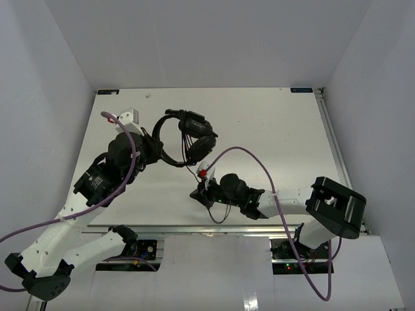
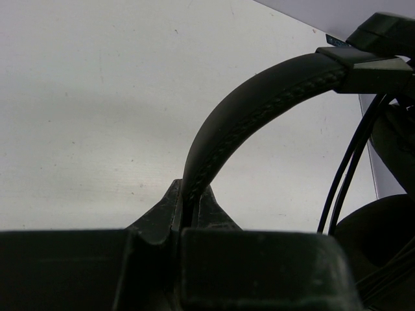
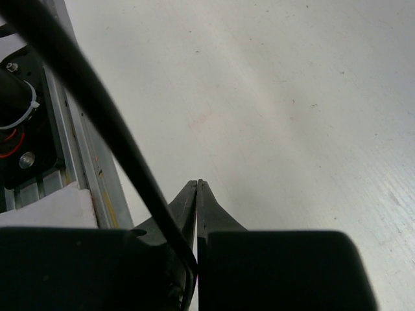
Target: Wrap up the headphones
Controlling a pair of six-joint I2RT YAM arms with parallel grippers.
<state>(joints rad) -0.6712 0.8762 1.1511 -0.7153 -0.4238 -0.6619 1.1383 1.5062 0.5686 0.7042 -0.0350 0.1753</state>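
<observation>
Your left gripper [image 2: 192, 194] is clamped on the headband [image 2: 259, 103]. Your right gripper [image 3: 198, 194] is closed tight, cable [image 3: 97, 110] right beside it. Plenty of bare table [image 1: 279, 129] toward the right edge.

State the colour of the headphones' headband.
The headband is black, with a stitched seam; the left wrist view shows it best.

Black headphones [image 1: 194, 137] toward the far edge of the tabletop [image 1: 279, 123], headband [image 1: 156, 129] clamped by the left gripper [image 1: 157, 148]; cable [image 1: 220, 222] pinched by the right gripper [image 1: 201, 188].
</observation>
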